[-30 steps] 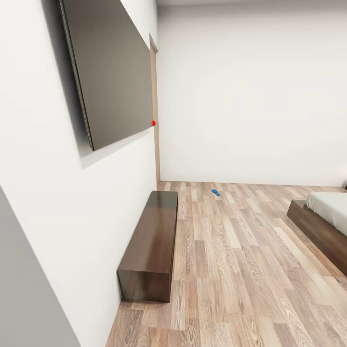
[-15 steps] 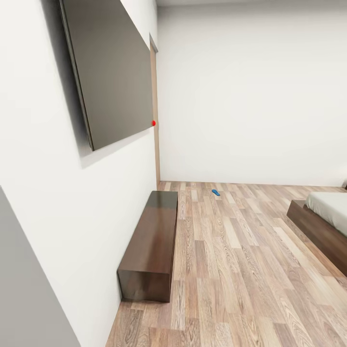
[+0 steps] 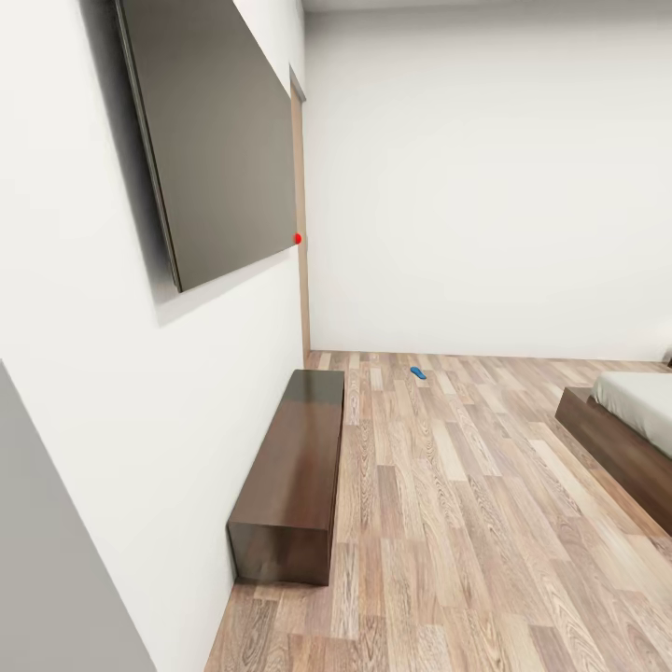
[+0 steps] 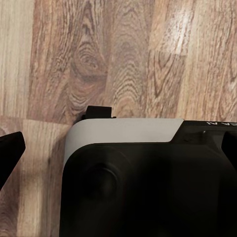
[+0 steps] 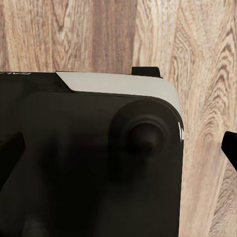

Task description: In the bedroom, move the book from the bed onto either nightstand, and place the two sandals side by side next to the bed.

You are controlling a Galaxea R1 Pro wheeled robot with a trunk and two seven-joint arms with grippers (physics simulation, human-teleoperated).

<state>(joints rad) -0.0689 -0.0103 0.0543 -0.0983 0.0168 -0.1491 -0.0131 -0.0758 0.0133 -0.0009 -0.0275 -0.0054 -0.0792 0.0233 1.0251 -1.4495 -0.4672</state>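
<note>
In the head view one small blue sandal [image 3: 417,372] lies on the wood floor near the far wall. A corner of the bed [image 3: 623,429], dark-brown frame under a light-grey mattress, shows at the right edge. The book and the nightstand are out of view. In the left wrist view my left gripper [image 4: 118,150] hangs over the robot's own dark base and the floor, its fingertips [image 4: 10,153] far apart with nothing between them. My right gripper [image 5: 118,148] in the right wrist view stands likewise, one fingertip [image 5: 230,148] at the frame's edge.
A long low dark-wood bench [image 3: 291,471] stands against the left wall under a large dark wall screen [image 3: 215,140]. A doorway edge [image 3: 302,280] sits in the far left corner. Wood-plank floor [image 3: 467,523] stretches between bench and bed.
</note>
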